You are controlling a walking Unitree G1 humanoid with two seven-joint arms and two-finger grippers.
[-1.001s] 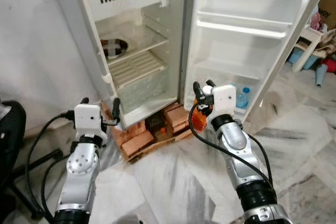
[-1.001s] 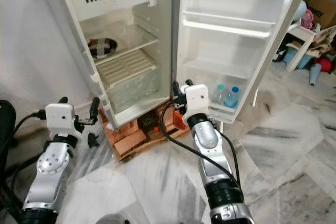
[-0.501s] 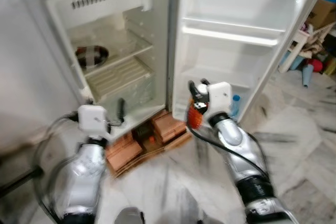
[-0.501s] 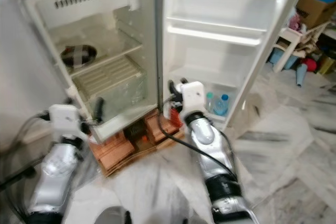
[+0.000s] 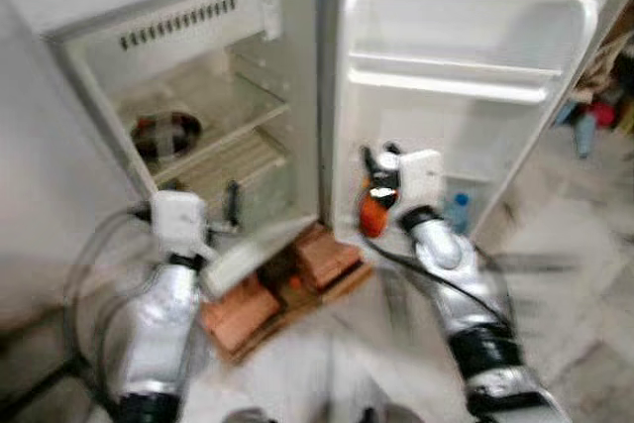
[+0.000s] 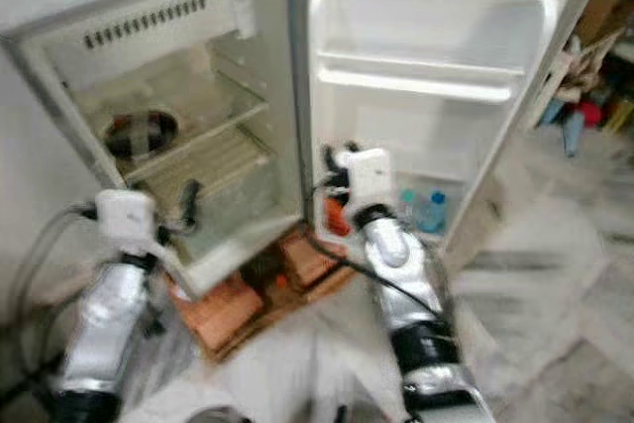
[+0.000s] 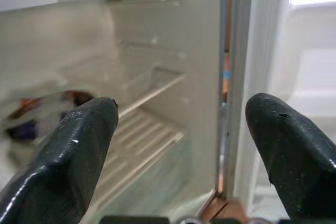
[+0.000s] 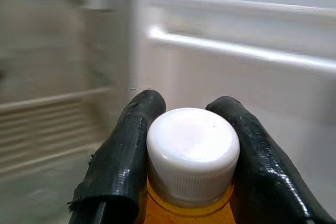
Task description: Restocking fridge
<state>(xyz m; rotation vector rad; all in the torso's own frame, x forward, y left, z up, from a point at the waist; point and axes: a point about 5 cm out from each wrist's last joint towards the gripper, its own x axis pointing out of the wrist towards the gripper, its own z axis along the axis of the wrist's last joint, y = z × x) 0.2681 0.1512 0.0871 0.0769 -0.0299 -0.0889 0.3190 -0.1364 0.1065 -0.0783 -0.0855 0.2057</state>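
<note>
A small fridge (image 5: 149, 66) stands open on bricks, its door (image 5: 466, 76) swung to the right. My right gripper (image 5: 378, 167) is shut on an orange bottle (image 5: 372, 213) with a white cap (image 8: 192, 153), held in front of the door's lower shelf. Two water bottles (image 6: 422, 211) stand in that lower door shelf. My left gripper (image 5: 213, 207) is open and empty, raised before the fridge's lower compartment; its black fingers (image 7: 68, 150) frame the shelves. A dark round dish (image 5: 164, 133) lies on the upper clear shelf.
Red bricks (image 5: 248, 306) and a wooden pallet prop the fridge off the marble floor (image 5: 584, 274). Clutter of plastic items (image 5: 594, 116) lies at the far right. Black cables run from my left arm at the left edge.
The camera has moved closer to the fridge and the picture is blurred. My right gripper with the orange bottle has moved toward the door shelf; the left gripper has moved toward the lower compartment.
</note>
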